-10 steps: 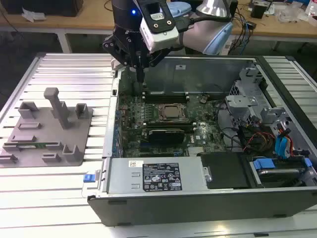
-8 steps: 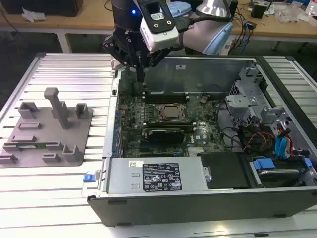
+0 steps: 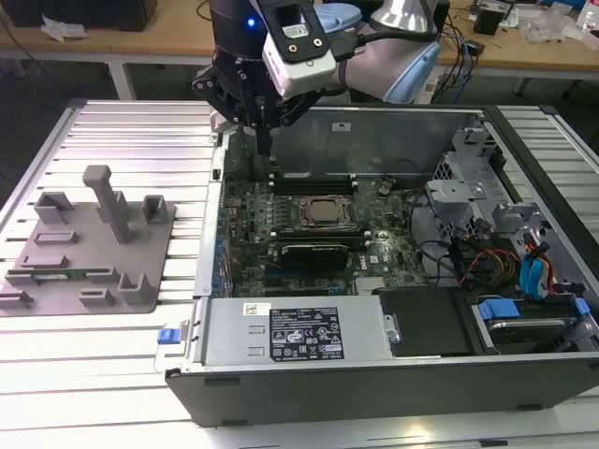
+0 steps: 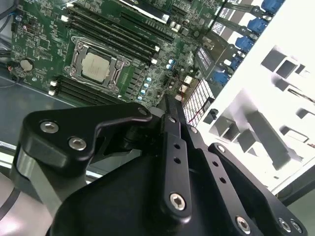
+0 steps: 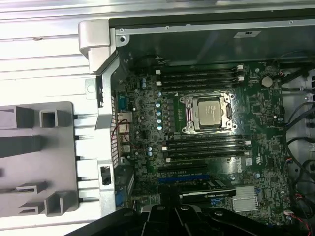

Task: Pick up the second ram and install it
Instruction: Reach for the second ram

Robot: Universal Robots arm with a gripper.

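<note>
At the motherboard's [image 3: 245,224] eleven o'clock edge in the exterior view, the tool [image 3: 266,145] hangs with its fingers pressed together, gripping nothing. Towards eight o'clock from it, well apart, the second ram [image 3: 77,273] stands on its long edge in the grey fixture plate [image 3: 103,248] on the desk [image 3: 122,131], outside the open computer case [image 3: 374,126].

The gripper [image 3: 265,148] is matt black metal with bright screws [image 4: 177,200]. The ribbed surface [image 3: 122,122] looks like pale aluminium, the fixture plate [image 3: 103,248] dull grey plastic, the computer case [image 3: 374,131] plain sheet metal, the processor [image 3: 325,212] lid shiny.
</note>
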